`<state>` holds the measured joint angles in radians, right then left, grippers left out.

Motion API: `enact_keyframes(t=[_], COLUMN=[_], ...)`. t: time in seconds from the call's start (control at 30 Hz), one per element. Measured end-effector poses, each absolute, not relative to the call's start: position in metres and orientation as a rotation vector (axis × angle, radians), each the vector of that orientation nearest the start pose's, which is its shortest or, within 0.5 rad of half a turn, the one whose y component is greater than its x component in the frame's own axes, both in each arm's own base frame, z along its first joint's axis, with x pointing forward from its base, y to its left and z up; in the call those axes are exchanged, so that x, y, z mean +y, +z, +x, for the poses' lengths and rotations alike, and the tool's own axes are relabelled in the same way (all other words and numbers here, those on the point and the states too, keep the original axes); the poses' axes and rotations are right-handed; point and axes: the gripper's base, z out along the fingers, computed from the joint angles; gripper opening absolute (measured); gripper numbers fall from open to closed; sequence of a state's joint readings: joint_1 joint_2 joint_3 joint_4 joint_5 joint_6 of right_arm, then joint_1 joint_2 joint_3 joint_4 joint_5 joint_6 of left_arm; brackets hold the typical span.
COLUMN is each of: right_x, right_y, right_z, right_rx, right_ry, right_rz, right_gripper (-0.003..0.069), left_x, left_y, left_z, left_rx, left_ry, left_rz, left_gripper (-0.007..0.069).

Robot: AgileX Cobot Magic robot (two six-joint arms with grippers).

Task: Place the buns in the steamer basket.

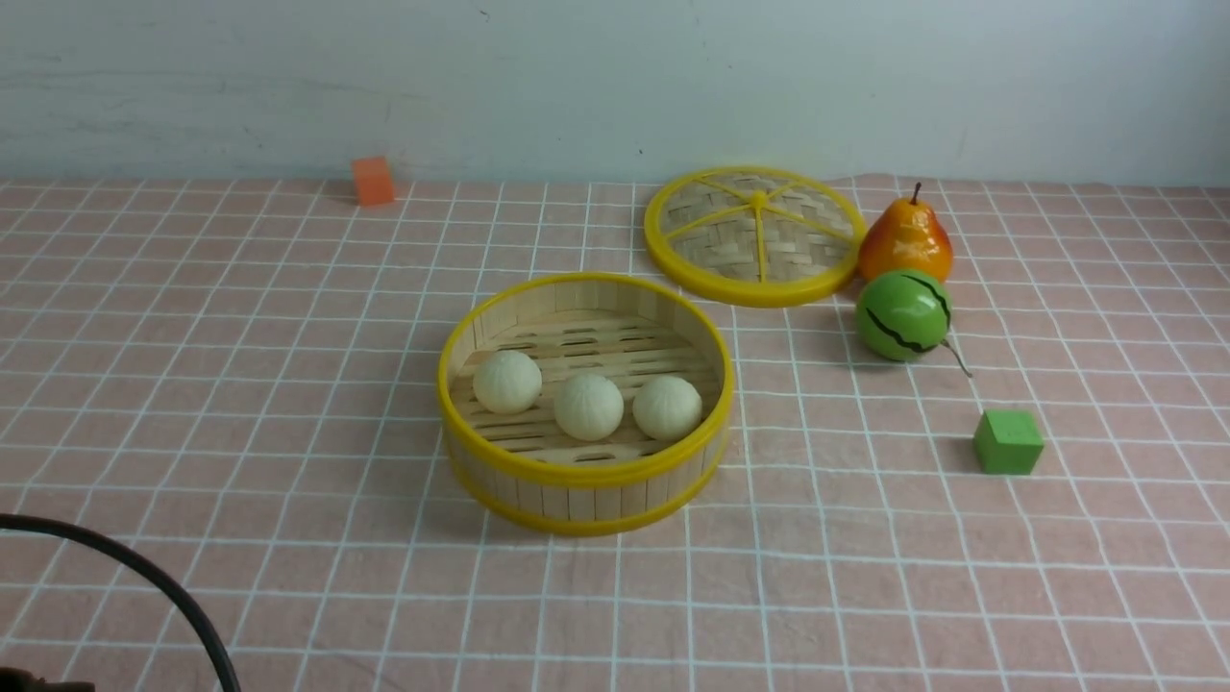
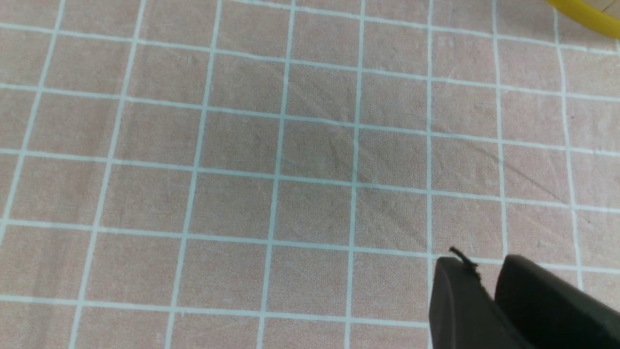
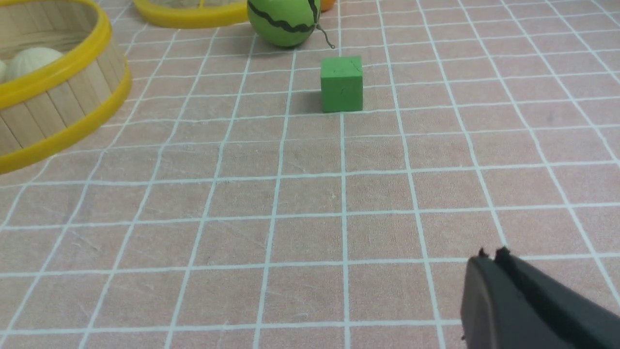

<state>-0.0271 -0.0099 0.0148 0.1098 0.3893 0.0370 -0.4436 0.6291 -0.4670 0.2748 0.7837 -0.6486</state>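
**Three buns in the basket**

Three buns (image 1: 588, 405) are seen side by side in a row on the slatted floor of the steamer basket (image 1: 584, 471), in the middle of the worktop (image 1: 240, 384). The woven lid (image 1: 754, 235) is laid flat behind the basket, with a pear (image 1: 905, 240), a green melon (image 1: 903, 314) and a green block (image 1: 1007, 442) near it. The left claw (image 2: 489, 281) is seen a little apart over bare cloth, with nothing held. The right claw (image 3: 491, 257) is pressed together and nothing is held.
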Motion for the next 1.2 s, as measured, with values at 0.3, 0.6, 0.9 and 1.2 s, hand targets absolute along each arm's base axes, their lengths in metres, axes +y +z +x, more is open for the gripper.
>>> enact_keyframes(t=[0.3,0.6,0.9,1.2], right_x=[0.002,0.002,0.002,0.002], right_y=[0.174,0.174,0.174,0.174], right_z=[0.052,0.052,0.052,0.052], right_rx=[1.874,1.875,1.876,1.875], right_ry=[0.115,0.114,0.114,0.114], right_rz=[0.126,0.124,0.124,0.124], right_gripper=[-0.0013,-0.001,-0.0002,0.0004], left_x=[-0.03,-0.021,-0.002,-0.004], left_y=[0.257,0.228,0.204,0.168], left_z=[0.103,0.084,0.049,0.052], left_rx=[2.396,2.236,1.797,1.903], left_ry=[-0.188,-0.252,-0.291,-0.181], left_rz=[-0.098,-0.058,-0.231,-0.142], left_gripper=[0.0127,0.0129,0.0014,-0.0014])
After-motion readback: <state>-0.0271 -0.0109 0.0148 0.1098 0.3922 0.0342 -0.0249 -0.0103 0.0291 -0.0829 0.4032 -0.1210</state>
